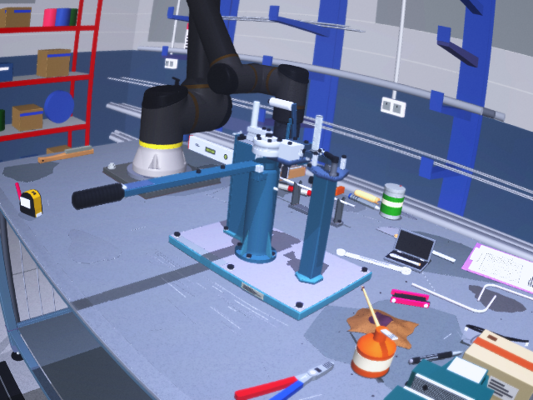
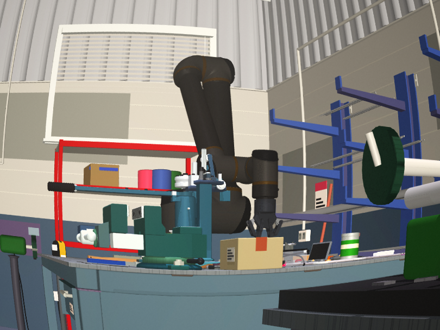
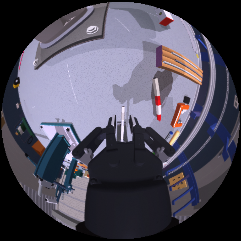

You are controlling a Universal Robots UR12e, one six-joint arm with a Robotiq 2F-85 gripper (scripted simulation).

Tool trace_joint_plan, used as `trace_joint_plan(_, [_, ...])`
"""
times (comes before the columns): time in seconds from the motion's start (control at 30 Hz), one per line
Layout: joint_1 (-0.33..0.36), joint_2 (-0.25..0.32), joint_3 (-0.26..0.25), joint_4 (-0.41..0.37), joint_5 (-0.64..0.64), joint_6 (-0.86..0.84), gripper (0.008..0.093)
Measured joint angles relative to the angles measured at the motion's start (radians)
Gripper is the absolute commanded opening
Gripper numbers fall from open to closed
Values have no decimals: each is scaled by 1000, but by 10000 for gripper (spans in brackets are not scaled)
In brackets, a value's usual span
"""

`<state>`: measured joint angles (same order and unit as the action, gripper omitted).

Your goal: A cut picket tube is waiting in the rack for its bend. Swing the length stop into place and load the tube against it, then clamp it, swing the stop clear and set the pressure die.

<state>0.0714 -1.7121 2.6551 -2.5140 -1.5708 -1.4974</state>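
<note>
The picket tube [image 3: 122,122], a thin white tube, lies on its small rack behind the bender, and my gripper [image 3: 122,121] hangs straight above it, open, with a finger on either side and nothing held. From the side camera the rack posts [image 1: 339,211] show behind the blue bender [image 1: 275,206], while the gripper itself is hidden by the bender head. In the second side camera the gripper [image 2: 264,231] sits low behind a cardboard box [image 2: 251,253]. The bender's long handle [image 1: 99,196] points left.
The bender's base plate [image 1: 267,269] fills the table centre. A red-and-white marker [image 3: 157,102], an orange clamp [image 3: 179,114] and a wooden block [image 3: 181,65] lie on the table beyond the rack. A green-striped can [image 1: 392,201] stands to the right.
</note>
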Motion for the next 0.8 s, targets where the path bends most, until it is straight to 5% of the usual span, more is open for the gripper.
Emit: trace_joint_plan(0.8, [0,36,11,-47,0,0,380])
